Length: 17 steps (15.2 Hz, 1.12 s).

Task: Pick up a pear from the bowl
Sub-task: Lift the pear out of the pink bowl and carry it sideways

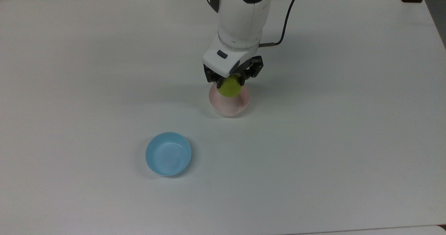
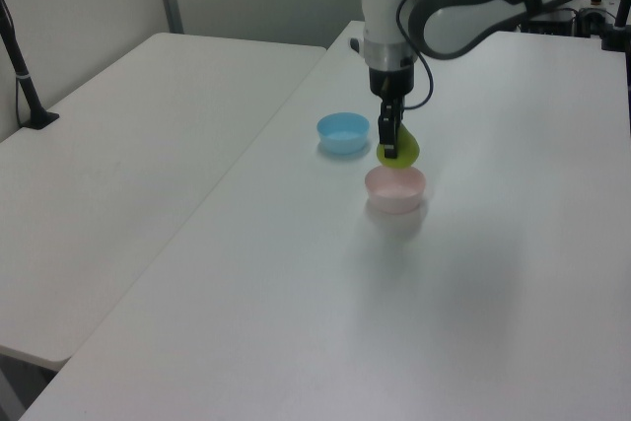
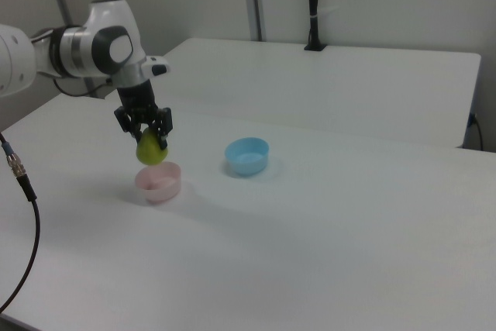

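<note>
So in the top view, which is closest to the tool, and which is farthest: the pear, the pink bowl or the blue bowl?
1. The pear: held in the tool itself, lifted above the pink bowl.
2. The pink bowl: just below the tool in the top view.
3. The blue bowl: farthest, off toward the top view's lower left.

You have a plain white tabletop (image 1: 348,123), a second white table (image 2: 128,155) alongside, and pale walls (image 3: 372,5).
</note>
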Each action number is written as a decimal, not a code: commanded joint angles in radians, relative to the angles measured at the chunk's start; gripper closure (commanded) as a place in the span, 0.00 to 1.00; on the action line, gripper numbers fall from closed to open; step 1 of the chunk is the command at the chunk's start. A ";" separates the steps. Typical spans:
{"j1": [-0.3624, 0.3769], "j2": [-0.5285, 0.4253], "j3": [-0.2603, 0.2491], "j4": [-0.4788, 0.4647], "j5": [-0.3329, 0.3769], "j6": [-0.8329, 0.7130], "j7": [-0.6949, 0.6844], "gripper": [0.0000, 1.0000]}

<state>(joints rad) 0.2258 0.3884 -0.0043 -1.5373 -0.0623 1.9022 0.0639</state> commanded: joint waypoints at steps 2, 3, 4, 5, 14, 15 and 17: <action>-0.026 -0.039 -0.036 0.045 -0.008 -0.069 0.002 0.60; -0.039 -0.043 -0.042 0.045 -0.010 -0.069 -0.007 0.60; -0.058 -0.045 -0.046 0.045 -0.011 -0.069 -0.030 0.60; -0.078 -0.045 -0.054 0.046 -0.011 -0.069 -0.062 0.60; -0.243 0.047 -0.075 0.032 -0.057 0.070 -0.134 0.58; -0.258 0.062 -0.075 0.026 -0.062 0.096 -0.134 0.58; -0.281 0.084 -0.075 0.014 -0.070 0.132 -0.134 0.58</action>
<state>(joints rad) -0.0288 0.4468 -0.0800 -1.5000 -0.1094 1.9706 -0.0569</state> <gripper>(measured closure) 0.366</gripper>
